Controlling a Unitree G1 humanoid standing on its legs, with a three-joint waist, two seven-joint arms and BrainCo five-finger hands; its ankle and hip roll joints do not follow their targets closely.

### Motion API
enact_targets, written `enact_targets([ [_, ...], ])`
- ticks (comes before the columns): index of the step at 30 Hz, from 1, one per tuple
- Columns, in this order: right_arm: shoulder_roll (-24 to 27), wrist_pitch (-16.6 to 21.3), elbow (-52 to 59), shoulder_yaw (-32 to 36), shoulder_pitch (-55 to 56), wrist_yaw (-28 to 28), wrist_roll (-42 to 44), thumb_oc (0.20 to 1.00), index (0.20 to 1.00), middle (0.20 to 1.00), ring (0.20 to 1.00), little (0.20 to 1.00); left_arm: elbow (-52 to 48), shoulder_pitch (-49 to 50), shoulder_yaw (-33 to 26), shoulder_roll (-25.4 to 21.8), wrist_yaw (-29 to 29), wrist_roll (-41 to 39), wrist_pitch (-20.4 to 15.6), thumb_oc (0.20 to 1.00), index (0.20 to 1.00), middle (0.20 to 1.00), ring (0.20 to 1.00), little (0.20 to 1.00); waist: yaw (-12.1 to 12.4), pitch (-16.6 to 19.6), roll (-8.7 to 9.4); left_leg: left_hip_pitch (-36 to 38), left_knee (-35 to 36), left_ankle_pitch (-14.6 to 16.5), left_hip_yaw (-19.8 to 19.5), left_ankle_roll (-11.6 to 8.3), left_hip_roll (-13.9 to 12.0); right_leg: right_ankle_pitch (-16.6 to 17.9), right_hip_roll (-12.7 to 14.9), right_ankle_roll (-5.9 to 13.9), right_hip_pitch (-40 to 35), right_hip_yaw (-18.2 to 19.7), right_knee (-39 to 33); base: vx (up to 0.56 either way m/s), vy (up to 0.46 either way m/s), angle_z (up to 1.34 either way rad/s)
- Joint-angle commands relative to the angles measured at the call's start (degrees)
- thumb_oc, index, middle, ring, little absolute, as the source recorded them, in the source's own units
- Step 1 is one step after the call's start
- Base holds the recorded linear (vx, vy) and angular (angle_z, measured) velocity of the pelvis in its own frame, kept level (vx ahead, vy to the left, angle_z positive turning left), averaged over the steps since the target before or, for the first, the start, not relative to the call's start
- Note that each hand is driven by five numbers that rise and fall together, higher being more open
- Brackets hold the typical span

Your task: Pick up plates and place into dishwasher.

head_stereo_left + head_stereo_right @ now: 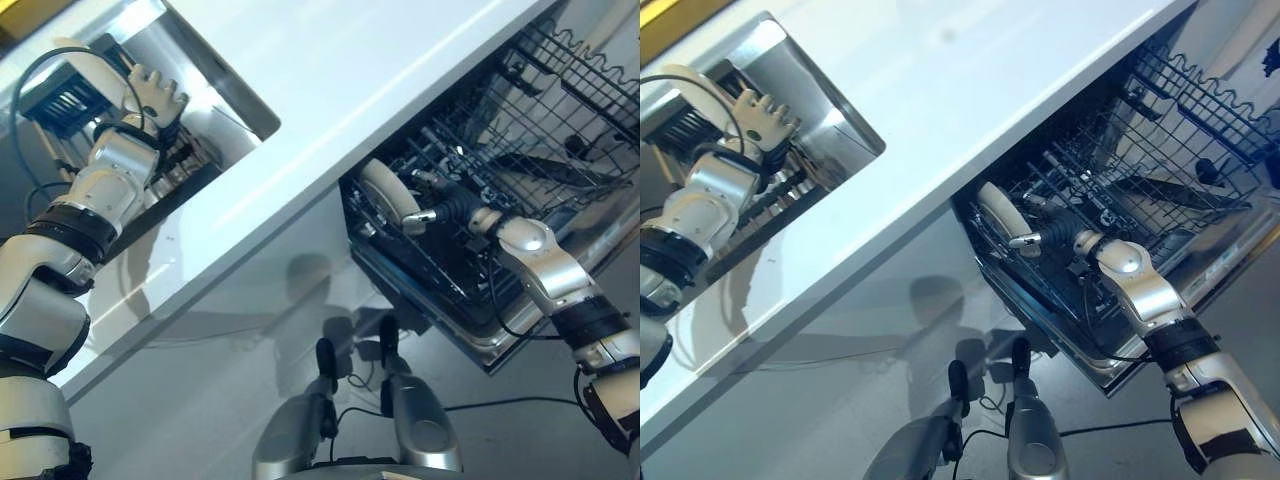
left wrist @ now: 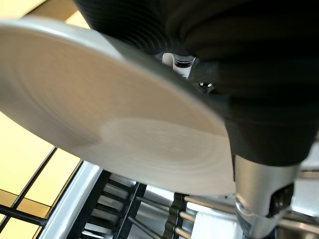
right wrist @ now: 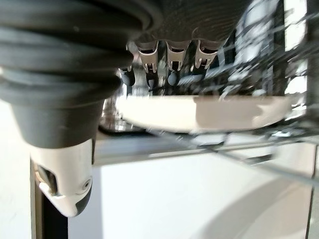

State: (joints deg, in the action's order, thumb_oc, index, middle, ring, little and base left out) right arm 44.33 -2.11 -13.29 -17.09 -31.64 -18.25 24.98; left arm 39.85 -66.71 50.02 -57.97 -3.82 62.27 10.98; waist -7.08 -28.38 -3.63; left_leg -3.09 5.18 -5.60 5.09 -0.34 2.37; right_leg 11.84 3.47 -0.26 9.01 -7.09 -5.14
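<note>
Left hand (image 1: 152,95) is open at a plate (image 2: 99,114); right hand (image 1: 445,208) is open at another plate (image 1: 388,195).

A long white countertop (image 1: 330,110) runs between the two hands; a steel sink (image 1: 830,110) is sunk into it near the left hand, and grey floor (image 1: 230,350) lies below, brightly lit

Sink (image 1: 235,95) in counter (image 1: 330,60) at left; dishwasher rack (image 1: 520,130) below at right

A kitchen: white bench (image 1: 330,90) with inset steel sink (image 1: 200,100), open dishwasher (image 1: 520,140) with wire racks.
</note>
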Motion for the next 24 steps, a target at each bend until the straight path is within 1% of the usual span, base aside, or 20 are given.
enact_targets([
  [1,3.28,6.6,6.58,6.0,1.95,2.0,2.25,1.0,1.0,1.0,1.0,1.0,1.03,1.22,-4.78,-5.63,-3.84,2.93,4.91,1.0,1.0,1.0,1.0,1.0,-1.46,0.12,1.74,-3.88,-2.18,3.34,0.58,-1.12,0.26,-6.89,1.91,6.58,3.58,1.59,6.56,-0.03,0.013,-0.16],
  [3,3.38,8.06,7.59,7.55,3.36,2.37,2.99,1.0,1.0,1.0,1.0,1.0,0.85,2.54,-5.48,-6.43,-4.48,2.23,5.52,1.0,1.0,1.0,1.0,1.0,-1.77,0.06,1.91,-3.85,-2.14,3.35,0.59,-1.12,0.21,-6.86,1.75,6.67,3.59,1.83,6.49,-0.02,0.02,-0.14],
  [4,3.5,8.58,7.97,8.24,3.77,2.61,2.94,1.0,1.0,1.0,1.0,1.0,1.0,2.97,-5.9,-6.56,-4.3,1.81,5.47,0.511,0.511,0.511,0.511,0.511,-1.93,0.13,1.99,-3.7,-2.01,3.41,0.64,-1.11,0.22,-6.9,1.67,6.71,3.49,1.9,6.43,-0.01,0.019,-0.08],
  [5,3.77,9.07,8.37,8.67,4.08,3.07,3.09,1.0,1.0,1.0,1.0,1.0,1.13,2.9,-5.89,-6.73,-5.02,1.83,5.48,0.2,0.2,0.2,0.2,0.2,-2.01,0.18,2.02,-3.49,-1.83,3.43,0.76,-1.1,0.23,-6.88,1.71,6.76,3.27,1.79,6.23,0.0,0.009,-0.08],
  [6,3.83,9.8,8.46,9.03,4.36,3.16,3.36,1.0,1.0,1.0,1.0,1.0,1.3,2.91,-5.91,-6.77,-5.81,1.72,5.58,0.2,0.2,0.2,0.2,0.2,-2.09,0.23,2.0,-3.43,-1.76,3.42,0.73,-1.11,0.23,-6.91,1.67,6.76,3.19,1.79,6.17,-0.01,0.009,-0.08],
  [8,3.68,10.58,8.93,9.86,4.48,3.07,3.7,1.0,1.0,1.0,1.0,1.0,2.53,3.46,-6.51,-6.78,-5.61,1.23,5.7,0.2,0.2,0.2,0.2,0.2,-2.2,0.36,2.03,-3.27,-1.62,3.45,0.69,-1.15,0.28,-6.96,1.58,6.75,2.96,1.8,5.98,-0.01,0.01,-0.08],
  [10,3.59,10.92,9.37,9.92,4.26,3.72,3.36,1.0,1.0,1.0,1.0,1.0,3.02,3.44,-6.5,-6.83,-4.06,0.09,5.22,0.2,0.2,0.2,0.2,0.2,-2.2,0.57,1.96,-2.99,-1.43,3.51,0.64,-1.2,0.32,-7.0,1.55,6.76,2.56,1.75,5.68,-0.01,-0.004,-0.05],
  [15,3.22,10.51,10.23,10.44,5.53,3.82,3.83,1.0,1.0,1.0,1.0,1.0,3.18,3.81,-6.79,-7.62,-4.19,0.11,4.94,0.2,0.2,0.2,0.2,0.2,-2.13,1.44,1.7,-2.3,-1.18,3.7,0.39,-1.23,0.52,-7.06,1.63,6.77,1.53,1.25,5.07,-0.01,-0.009,-0.03],
  [21,3.02,11.05,10.87,10.29,7.16,4.03,4.77,1.0,1.0,1.0,1.0,1.0,1.18,5.11,-6.97,-9.14,-3.83,-0.37,4.88,0.2,0.2,0.2,0.2,0.2,-2.06,2.86,0.98,-1.09,-1.1,4.16,0.31,-1.33,0.72,-7.14,1.94,6.75,0.15,0.6,4.39,0.0,-0.022,0.0],
  [24,3.03,10.8,11.59,10.33,8.01,3.33,5.09,1.0,1.0,1.0,1.0,1.0,0.33,6.28,-7.55,-9.87,-1.58,-0.42,5.12,0.2,0.2,0.2,0.2,0.2,-2.15,3.63,0.5,-0.39,-1.13,4.47,0.35,-1.39,0.84,-7.27,2.08,6.71,-0.61,0.59,4.1,0.0,0.0,0.0],
])
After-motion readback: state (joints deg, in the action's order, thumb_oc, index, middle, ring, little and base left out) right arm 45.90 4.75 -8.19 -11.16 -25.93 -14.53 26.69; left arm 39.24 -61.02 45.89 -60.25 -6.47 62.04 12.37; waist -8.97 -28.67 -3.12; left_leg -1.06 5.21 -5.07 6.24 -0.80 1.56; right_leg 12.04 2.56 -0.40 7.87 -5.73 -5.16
